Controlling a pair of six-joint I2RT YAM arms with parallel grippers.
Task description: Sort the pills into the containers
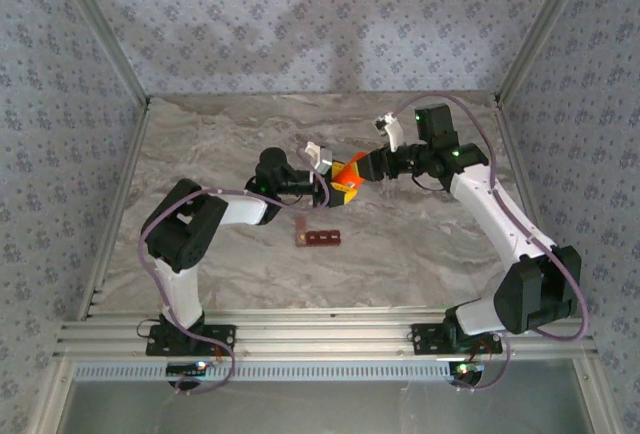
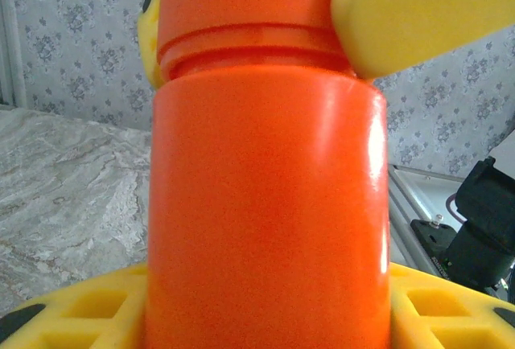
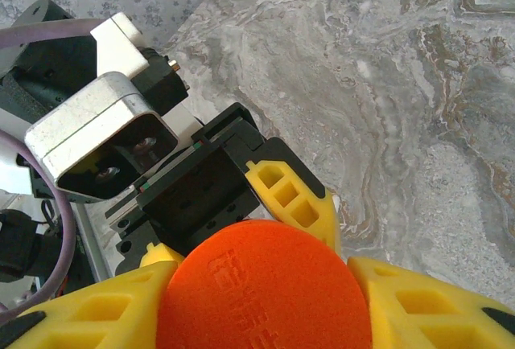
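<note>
An orange pill bottle hangs above the middle of the table between both grippers. My left gripper is shut on its body, with yellow fingers on either side. From the right, my right gripper is closing around the bottle's orange cap, its yellow fingers on both sides of the cap. The containers, a dark red-brown strip of joined cells, lie on the table below the bottle. The pills are hidden.
The grey marbled table is ringed by patterned walls and a metal frame at the near edge. The left arm's wrist camera block sits close behind the bottle.
</note>
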